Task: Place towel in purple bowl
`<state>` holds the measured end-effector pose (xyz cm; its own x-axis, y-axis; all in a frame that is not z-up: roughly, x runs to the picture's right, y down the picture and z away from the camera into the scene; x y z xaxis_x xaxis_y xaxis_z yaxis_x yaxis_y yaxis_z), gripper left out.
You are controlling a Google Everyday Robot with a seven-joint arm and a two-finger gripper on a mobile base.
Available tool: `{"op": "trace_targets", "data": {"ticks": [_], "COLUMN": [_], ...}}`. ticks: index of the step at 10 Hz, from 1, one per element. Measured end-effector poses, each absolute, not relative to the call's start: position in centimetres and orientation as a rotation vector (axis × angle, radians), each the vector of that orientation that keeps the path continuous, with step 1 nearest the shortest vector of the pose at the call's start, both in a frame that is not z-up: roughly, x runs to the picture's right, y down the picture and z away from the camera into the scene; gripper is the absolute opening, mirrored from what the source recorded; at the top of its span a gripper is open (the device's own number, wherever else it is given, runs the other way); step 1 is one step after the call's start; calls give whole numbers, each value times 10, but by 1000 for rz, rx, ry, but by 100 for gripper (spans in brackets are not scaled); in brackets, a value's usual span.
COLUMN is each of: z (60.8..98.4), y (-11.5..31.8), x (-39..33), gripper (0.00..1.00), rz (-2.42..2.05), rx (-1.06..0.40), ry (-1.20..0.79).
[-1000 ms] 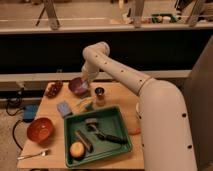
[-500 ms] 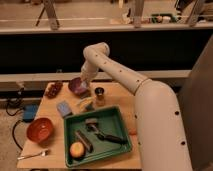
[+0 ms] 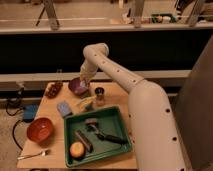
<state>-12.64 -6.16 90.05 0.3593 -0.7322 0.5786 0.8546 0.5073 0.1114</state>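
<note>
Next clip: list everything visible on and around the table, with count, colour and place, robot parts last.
round purple bowl: 1, purple, back left of the wooden table, under the gripper
bunch of dark red grapes: 1, back left corner
blue rectangular sponge: 1, blue, left of centre
yellowish item: 1, between the purple bowl and the tray; identity unclear
small glass jar with dark lid: 1, centre back
round orange bowl: 1, orange, front left
metal fork: 1, silver, front left edge
green rectangular tray: 1, green, front centre, holding an orange fruit and dark utensils
white robot arm: 1, reaching from the right
gripper: 1, over the purple bowl
</note>
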Motion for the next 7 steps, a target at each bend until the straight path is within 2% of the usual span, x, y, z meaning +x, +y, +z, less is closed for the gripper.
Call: {"op": "trace_targets", "data": {"ticks": [7], "z": [920], "y": [-64], "x": [-139], "gripper": [0], "rz": [-1027], "rx": [-220], "ry": [-657]}}
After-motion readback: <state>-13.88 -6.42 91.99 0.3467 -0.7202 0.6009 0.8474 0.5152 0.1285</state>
